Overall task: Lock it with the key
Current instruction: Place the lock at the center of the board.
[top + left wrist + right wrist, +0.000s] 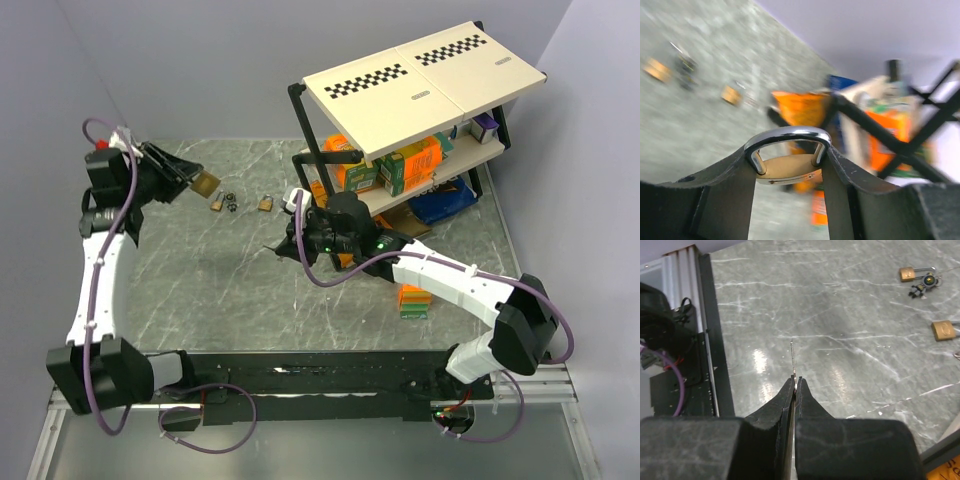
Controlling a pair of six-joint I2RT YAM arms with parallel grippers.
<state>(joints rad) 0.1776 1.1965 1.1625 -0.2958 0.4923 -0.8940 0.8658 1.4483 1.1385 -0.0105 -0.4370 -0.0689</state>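
While left gripper (788,152) is clamping padlock (787,171), right gripper (795,384) is pinching key (792,359); both are hovering well apart, setting the padlock down remaining.

Ahead of the right tool (795,382) the grey marbled surface (830,305) is bare, so there is lots of room to move. A thin silver key (792,357) pokes out of its pinched tips. Between it and the left tool (186,175) lie a little brass padlock (266,203), a small dark bunch that looks like keys (230,200) and another little brass padlock (216,204), all low. A big brass padlock (787,170) fills the left tool's gap. Close behind the right tool, the black metal rack with white shelves (299,120) blocks the way.
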